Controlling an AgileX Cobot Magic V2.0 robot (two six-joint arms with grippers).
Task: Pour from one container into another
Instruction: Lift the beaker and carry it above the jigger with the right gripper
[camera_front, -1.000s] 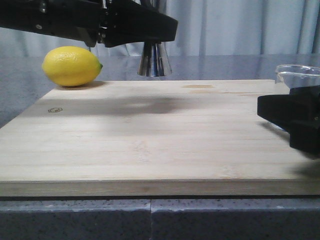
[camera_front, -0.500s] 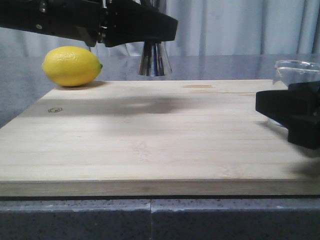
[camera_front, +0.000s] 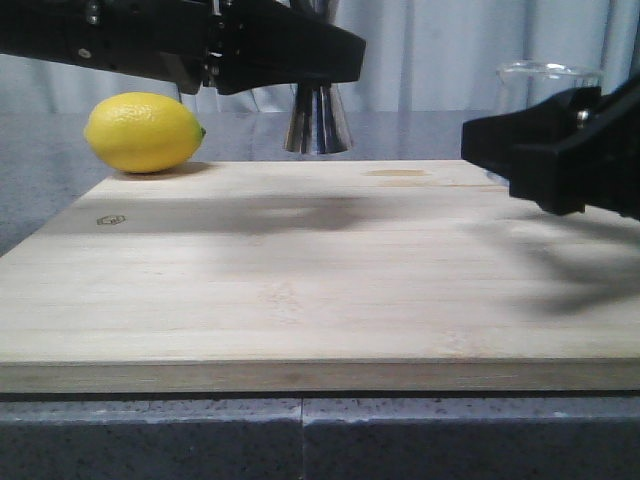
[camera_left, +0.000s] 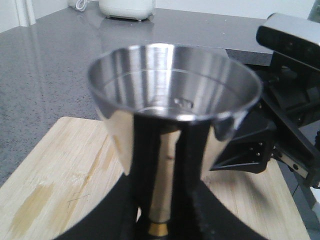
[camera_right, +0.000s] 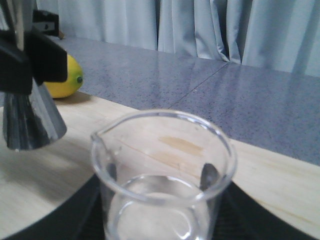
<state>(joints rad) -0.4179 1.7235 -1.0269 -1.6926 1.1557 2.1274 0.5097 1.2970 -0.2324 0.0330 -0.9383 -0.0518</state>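
My left gripper (camera_front: 300, 55) is shut on the steel hourglass jigger (camera_front: 317, 118), holding it upright above the far edge of the wooden board (camera_front: 300, 270). Seen from the left wrist, the jigger's open cup (camera_left: 175, 115) fills the view, its brass band (camera_left: 159, 228) between the fingers (camera_left: 142, 165). At the right, my right gripper (camera_front: 545, 150) is shut on the clear glass beaker (camera_front: 545, 85), lifted off the board. The right wrist view shows the beaker (camera_right: 162, 175) upright with clear liquid in it, its lip toward the jigger (camera_right: 27, 120).
A yellow lemon (camera_front: 143, 132) lies at the board's far left corner. The board rests on a grey speckled counter (camera_front: 300, 440) with a pale curtain behind. A white appliance (camera_left: 127, 7) stands on the counter in the left wrist view.
My right gripper has risen and moved left with the beaker, lifting it off the board. The left gripper and jigger shifted slightly right.
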